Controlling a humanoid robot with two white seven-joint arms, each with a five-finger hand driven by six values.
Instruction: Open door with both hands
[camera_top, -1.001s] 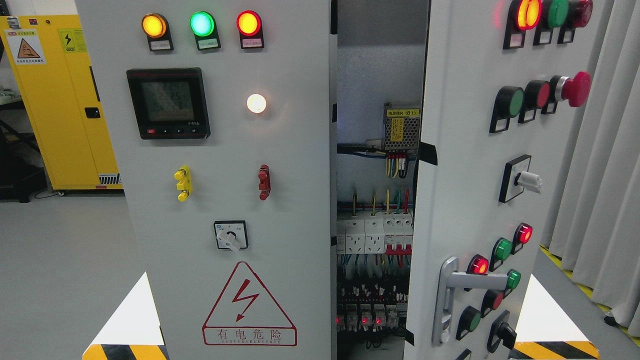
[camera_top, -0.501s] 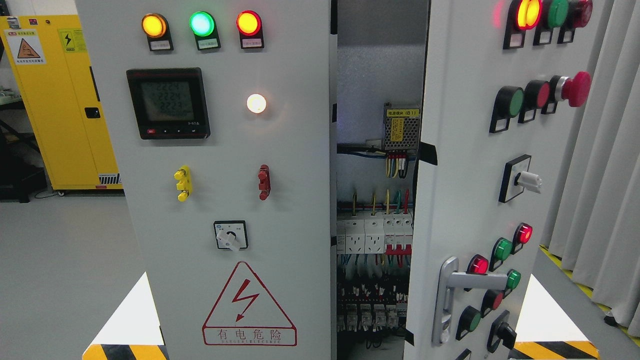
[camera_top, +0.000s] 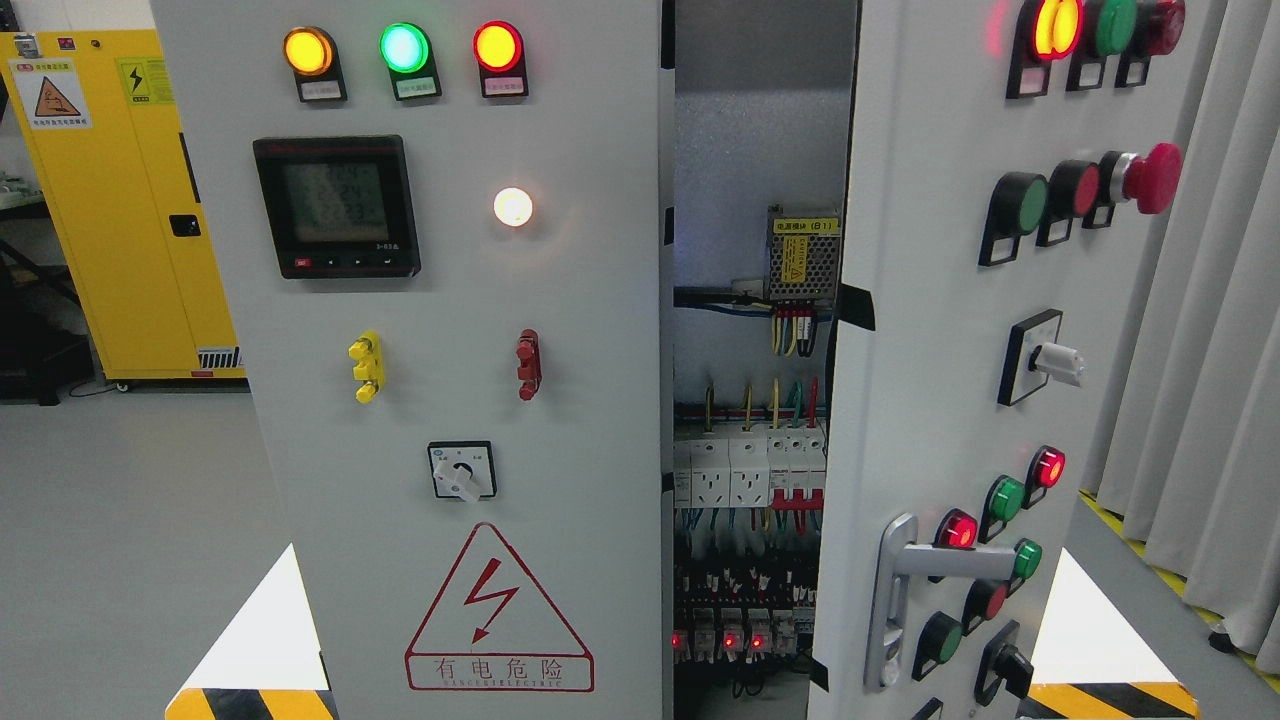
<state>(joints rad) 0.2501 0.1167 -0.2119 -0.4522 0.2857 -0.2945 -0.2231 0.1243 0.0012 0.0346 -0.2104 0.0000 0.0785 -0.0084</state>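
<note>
We face a tall light-grey metal electrical cabinet (camera_top: 450, 300) with two doors. Neither of our hands is in view, so we cannot tell how they are held. The right grey cabinet door (camera_top: 930, 330) stands swung partly open toward us, leaving a gap between it and the left door. Through the gap we see a small metal power supply with a yellow label (camera_top: 802, 255), a row of white circuit breakers (camera_top: 748, 468) below it, and coloured wires running down to dark terminal blocks with small red lights.

On the open door, a silver lever handle (camera_top: 900, 590) sits near the lower left edge, just beside a cluster of red and green push buttons. A red mushroom-shaped emergency button (camera_top: 1150, 178) sticks out higher up.

The left door carries three lit round lamps, amber, green and red, a black digital meter (camera_top: 335, 207), and a red-outlined triangular lightning warning sign (camera_top: 498, 615). A yellow storage cabinet (camera_top: 110, 200) stands at the far left.
</note>
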